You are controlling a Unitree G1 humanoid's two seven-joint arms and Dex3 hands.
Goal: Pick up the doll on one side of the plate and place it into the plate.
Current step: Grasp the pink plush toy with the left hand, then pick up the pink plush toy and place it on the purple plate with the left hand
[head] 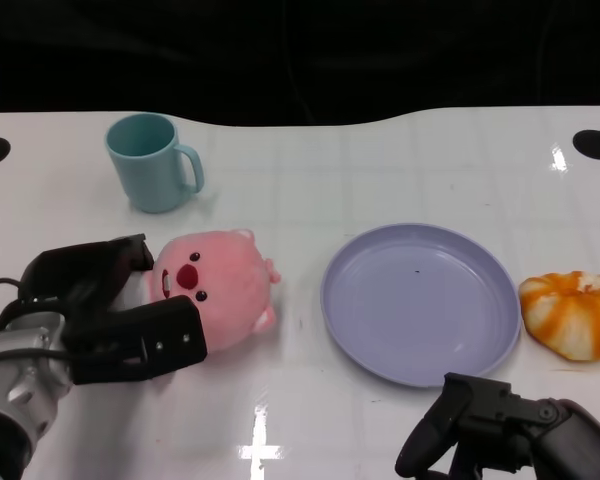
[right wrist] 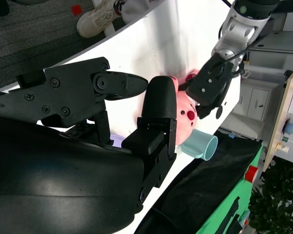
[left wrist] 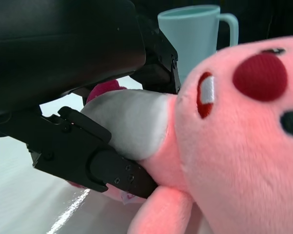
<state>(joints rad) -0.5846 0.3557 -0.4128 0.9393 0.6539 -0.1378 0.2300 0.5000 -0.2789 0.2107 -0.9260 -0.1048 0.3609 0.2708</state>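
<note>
Left of centre on the worktop point(head: 380, 150): pink doll point(head: 220, 290), beside the lavender plate point(head: 417, 300) (not in it). Left hand point(head: 110, 310) fingers point(left wrist: 93, 156) clasped around the doll. Right hand point(head: 500, 430) at lower right, fingers shut, holding nothing.

A teal mug point(head: 154, 162) stands upright on the white table point(head: 400, 170) near its far edge with its handle turned to the right, while an orange-and-white striped pumpkin plush point(head: 572, 314) lies near the table's right edge.
</note>
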